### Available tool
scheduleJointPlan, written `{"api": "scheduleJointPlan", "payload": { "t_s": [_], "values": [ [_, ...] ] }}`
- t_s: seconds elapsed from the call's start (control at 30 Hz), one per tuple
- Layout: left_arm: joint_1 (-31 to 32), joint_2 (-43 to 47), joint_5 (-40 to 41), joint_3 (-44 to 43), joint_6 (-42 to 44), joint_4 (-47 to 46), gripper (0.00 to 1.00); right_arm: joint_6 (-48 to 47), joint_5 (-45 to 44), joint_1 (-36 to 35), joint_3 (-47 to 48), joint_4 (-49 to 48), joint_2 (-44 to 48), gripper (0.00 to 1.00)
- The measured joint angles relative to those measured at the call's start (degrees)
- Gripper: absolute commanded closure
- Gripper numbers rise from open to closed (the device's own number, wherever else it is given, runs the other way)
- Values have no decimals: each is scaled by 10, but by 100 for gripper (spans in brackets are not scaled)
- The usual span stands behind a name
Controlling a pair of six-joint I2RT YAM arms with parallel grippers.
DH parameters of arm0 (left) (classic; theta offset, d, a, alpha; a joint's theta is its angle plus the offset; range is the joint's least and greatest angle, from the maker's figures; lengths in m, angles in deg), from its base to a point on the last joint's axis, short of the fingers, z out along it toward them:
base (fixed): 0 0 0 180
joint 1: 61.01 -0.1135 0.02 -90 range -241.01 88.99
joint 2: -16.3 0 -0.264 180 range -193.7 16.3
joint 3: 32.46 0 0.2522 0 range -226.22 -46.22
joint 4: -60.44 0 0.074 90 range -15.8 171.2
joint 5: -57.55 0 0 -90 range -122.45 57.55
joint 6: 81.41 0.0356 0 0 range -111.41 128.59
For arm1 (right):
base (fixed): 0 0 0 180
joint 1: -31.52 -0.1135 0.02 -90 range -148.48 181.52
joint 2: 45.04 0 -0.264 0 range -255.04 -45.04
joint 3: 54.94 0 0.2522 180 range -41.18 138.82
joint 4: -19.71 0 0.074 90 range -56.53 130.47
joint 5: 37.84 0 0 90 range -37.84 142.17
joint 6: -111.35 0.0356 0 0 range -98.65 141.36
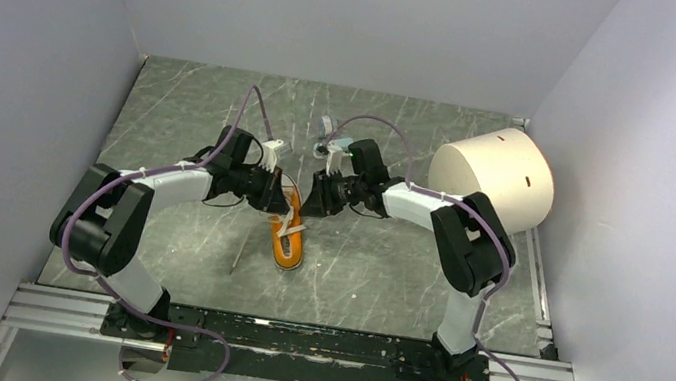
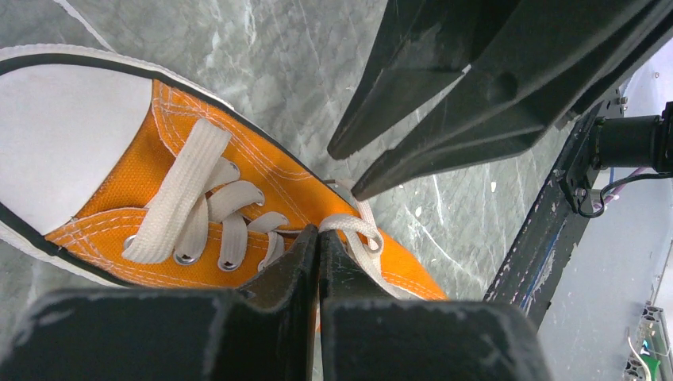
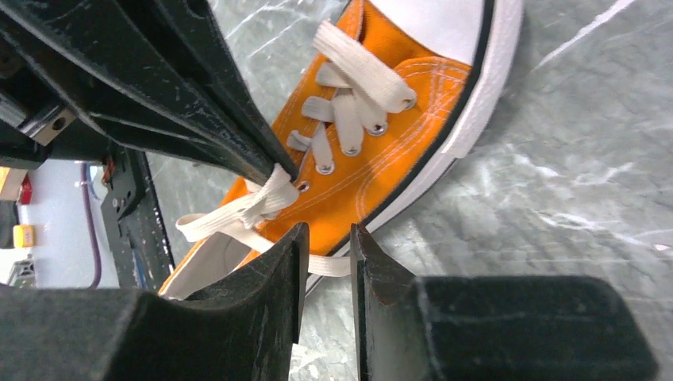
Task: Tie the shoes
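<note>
Black plastic fingers of the left gripper [image 2: 318,238] are filling the bottom of the left wrist view, pressed together and pinching a strand of the long cream-white flat laces [image 2: 178,190] at the top eyelets of the small orange canvas sneaker with white rubber sole and toe cap [image 2: 119,186]. The right gripper [image 3: 325,242] is hovering over that same end of the sneaker, its jaws standing slightly apart with nothing clearly caught between them. The sneaker is lying on its sole on the dark green marbled table [image 1: 375,257], directly under both grippers, toe away from the arm bases, and a large white cylinder [image 1: 497,179] is lying well off to the sneaker's right. The sneaker is looking light and likely to skid or tip under a sideways tug. The laces are looking limp and flat, so they will probably sag and slip, and they seem best pinched flat-on close to the crossing. The top view is showing the whole layout, but the laces there are too small to read. The left wrist view is showing a small loop [image 2: 353,228] beside its fingertips. Only the right wrist view is showing the loose tail trailing off past the sneaker's heel opening, and the gap between its own jaws.
</note>
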Motion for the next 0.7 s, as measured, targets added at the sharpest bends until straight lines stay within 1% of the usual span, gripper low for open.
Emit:
{"api": "scheduleJointPlan", "payload": {
  "t_s": [0.37,0.7],
  "values": [
    [0,0,0,0,0,0,95,12,52,-7,-2,-43,-3,70],
    [0,0,-1,0,0,0,95,24,81,-16,-2,-66,-17,67]
  ]
}}
